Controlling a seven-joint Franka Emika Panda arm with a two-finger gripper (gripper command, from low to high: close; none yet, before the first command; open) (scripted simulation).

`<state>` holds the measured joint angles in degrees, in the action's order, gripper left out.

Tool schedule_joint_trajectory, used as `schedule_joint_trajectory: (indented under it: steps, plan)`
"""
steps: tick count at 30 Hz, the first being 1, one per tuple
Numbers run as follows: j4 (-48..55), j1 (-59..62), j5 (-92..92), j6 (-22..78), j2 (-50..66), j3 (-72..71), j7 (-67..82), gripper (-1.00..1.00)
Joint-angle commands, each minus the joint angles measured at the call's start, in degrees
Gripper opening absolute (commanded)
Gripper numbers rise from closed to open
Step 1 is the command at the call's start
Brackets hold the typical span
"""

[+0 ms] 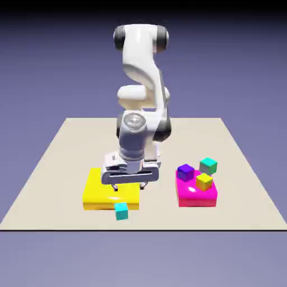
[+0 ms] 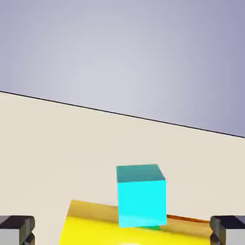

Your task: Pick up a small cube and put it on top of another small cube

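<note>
In the exterior view, the white robot arm (image 1: 134,132) comes down the middle of the frame, and its claw (image 1: 129,186) is over the flat yellow slab (image 1: 101,193) in the lower left. The claw's fingers are spread apart with nothing between them; the hand view shows one tip in each bottom corner. The small cyan cube (image 1: 121,211) sits low in the exterior view, left of centre, overlapping the yellow slab's near edge; whether it touches the slab, I cannot tell. In the hand view it appears below the middle, with a sliver of green at its lower edge. At the exterior view's right is a magenta slab (image 1: 195,198), with a purple cube (image 1: 185,172) by its upper left corner and a yellow cube (image 1: 204,181) toward its right side. A teal-green cube (image 1: 208,166) shows just above them on the magenta slab.
</note>
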<state>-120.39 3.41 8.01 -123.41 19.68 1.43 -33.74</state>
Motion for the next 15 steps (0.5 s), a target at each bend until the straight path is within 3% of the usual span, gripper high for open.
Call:
schedule_joint_trajectory:
  steps: [1,6,11,12,15]
  plan:
    - [1.6,0.2,0.3,2.0,2.1,0.1,0.3,0.0]
    - [9.0,0.9,1.8,11.2,11.6,0.3,1.9,0.0]
    - [4.9,1.5,2.7,2.4,16.3,0.8,1.1,0.0]
    - [4.9,1.5,2.7,2.4,16.3,0.8,1.1,-1.0]
    - [7.2,1.1,2.2,7.4,13.6,0.5,1.6,-1.0]
